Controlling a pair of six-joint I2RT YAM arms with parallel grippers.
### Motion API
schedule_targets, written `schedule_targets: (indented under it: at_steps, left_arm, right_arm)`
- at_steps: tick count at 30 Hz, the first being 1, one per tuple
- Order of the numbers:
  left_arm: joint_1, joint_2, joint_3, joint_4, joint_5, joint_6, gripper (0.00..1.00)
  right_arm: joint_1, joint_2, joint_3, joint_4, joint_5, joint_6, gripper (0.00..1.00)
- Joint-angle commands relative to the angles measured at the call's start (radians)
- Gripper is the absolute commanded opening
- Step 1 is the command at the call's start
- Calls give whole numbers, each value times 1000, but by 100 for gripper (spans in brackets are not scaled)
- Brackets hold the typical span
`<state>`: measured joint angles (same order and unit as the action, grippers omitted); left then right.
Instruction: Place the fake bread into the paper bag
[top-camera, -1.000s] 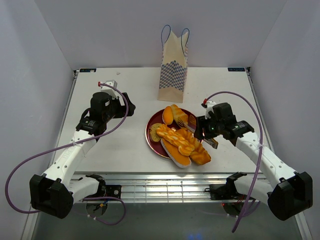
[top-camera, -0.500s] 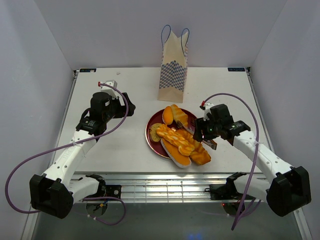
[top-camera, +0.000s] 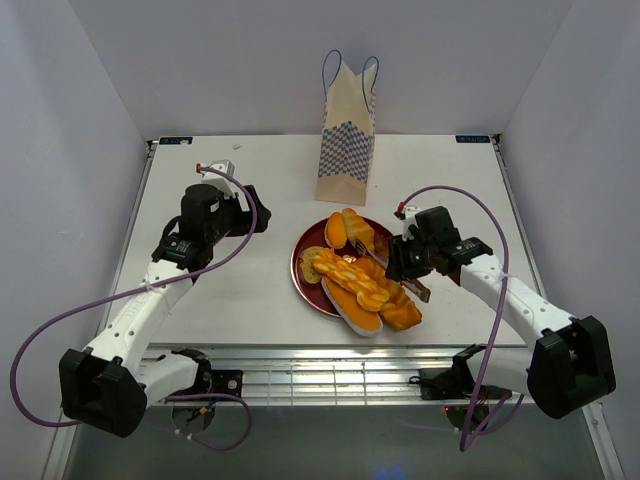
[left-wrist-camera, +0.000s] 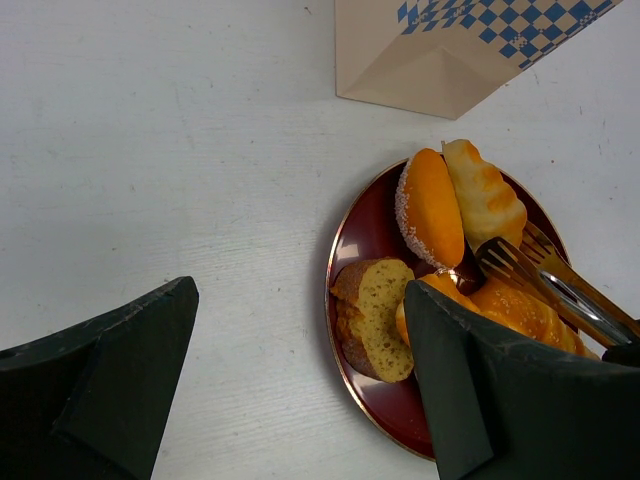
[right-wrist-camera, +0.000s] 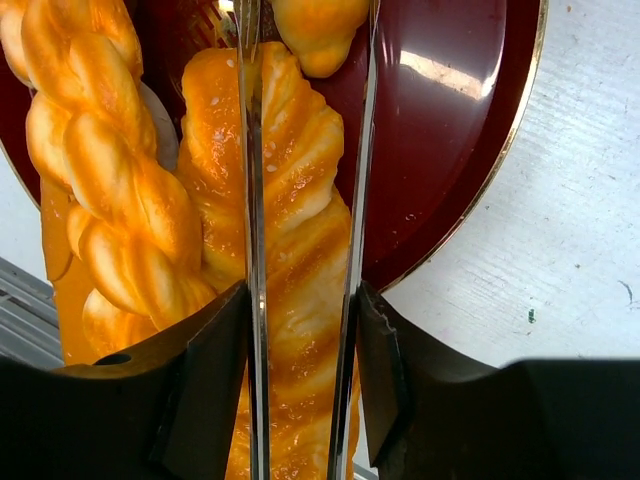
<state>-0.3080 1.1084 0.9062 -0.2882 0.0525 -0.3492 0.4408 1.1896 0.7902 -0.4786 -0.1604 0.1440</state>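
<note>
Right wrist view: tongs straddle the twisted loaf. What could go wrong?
1. The thin tongs run along the glossy twisted loaf; it may slip out on lifting.
2. The braided loaf lies against it and may get dragged.
3. The paper bag looks narrow at the mouth; a long loaf may snag.

One paper bag (top-camera: 347, 150), one dark red plate (left-wrist-camera: 370, 225), at least six fake bread pieces (top-camera: 350, 272) (heaped, overlapping).
</note>
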Motion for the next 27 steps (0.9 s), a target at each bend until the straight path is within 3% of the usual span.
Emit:
schedule_targets:
  at_steps: [1,5,17,27]
  left_arm:
    - [0,-18,33,1,4,-1,95]
    - [0,-24,31,1,0,1,95]
    - [-2,-24,33,1,10,-4,95]
    - [-2,-25,33,3,14,-5,95]
  right_arm:
    - [4,-38,61,29,-21,-14,43]
    - [4,-85,98,11,-2,-6,32]
    - [6,-151,285,-51,38,31,33]
    - [6,-42,573,-51,-22,-11,36]
